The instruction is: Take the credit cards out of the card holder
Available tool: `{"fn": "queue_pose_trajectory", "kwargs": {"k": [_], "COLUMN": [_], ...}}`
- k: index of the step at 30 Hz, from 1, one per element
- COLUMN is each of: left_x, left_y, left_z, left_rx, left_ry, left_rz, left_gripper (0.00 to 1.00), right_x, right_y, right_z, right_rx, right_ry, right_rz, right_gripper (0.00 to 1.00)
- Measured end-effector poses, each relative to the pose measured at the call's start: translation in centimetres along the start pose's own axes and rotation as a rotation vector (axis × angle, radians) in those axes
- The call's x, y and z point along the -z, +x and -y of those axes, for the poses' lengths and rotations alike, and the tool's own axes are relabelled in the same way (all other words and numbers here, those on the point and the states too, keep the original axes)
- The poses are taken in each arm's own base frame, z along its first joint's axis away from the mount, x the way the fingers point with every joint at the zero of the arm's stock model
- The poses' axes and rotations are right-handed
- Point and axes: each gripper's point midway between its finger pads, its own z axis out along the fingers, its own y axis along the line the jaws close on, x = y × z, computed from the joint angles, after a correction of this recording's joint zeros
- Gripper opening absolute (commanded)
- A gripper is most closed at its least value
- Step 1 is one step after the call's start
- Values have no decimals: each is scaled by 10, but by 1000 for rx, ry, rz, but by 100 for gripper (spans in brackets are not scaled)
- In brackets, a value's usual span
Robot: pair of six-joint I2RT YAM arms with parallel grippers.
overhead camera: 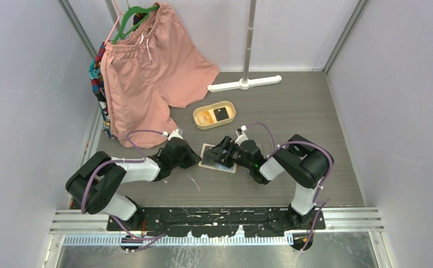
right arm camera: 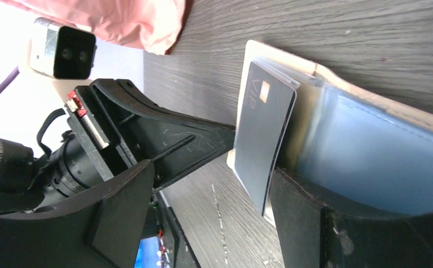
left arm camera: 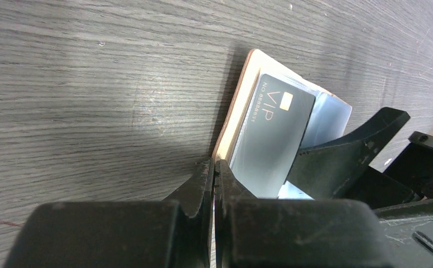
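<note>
the dark grey vip card stands tilted, partly out of the blue pocket of the card holder, which lies open at the middle of the table. i judge the card thin, stiff, light and slick. it should slide out freely but could skid off a pad, so take it by its two flat faces near the free end, not by its edges. the holder looks soft and would likely lift with the card unless pinned.

the left gripper is closed thin on the holder's beige rim at its 9 o'clock side. the right gripper, coming from 3 o'clock, stands wide, with the card leaning on one jaw, not pinched.

near, at 12 o'clock, an oval tan tray holds an orange card and a black card.
</note>
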Motion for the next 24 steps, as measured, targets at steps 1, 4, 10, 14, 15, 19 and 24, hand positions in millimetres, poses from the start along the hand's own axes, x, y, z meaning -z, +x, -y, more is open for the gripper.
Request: {"fn": "queue_pose_trajectory", "kwargs": {"k": [1,4,10,14,15,19,24], "left_x": [0,0,0,0,0,0,0], "left_y": [0,0,0,0,0,0,0], "left_z": [0,0,0,0,0,0,0], "left_rx": [0,0,0,0,0,0,0], "left_ry": [0,0,-1,0,-1,-1,-1], "left_rz": [0,1,1,1,1,2,2], "left_gripper": [0,0,0,0,0,0,0], "right_x": [-2,-6,-8,-8,-8,-8,-6], "right_y": [1,5,11,12,12,14,12], "right_z": [-2,-6,-13,-16,-16,-17,-17], "right_rx": [-12,-43,-81,-82,-82,-82,-83], "right_ry": [-23,-78,-129,-138,-140,-143,-143], "right_rz": [-4,-22,-55,-70,-73,-79,-86], "right_gripper": [79,78,77,76,76,75,74]}}
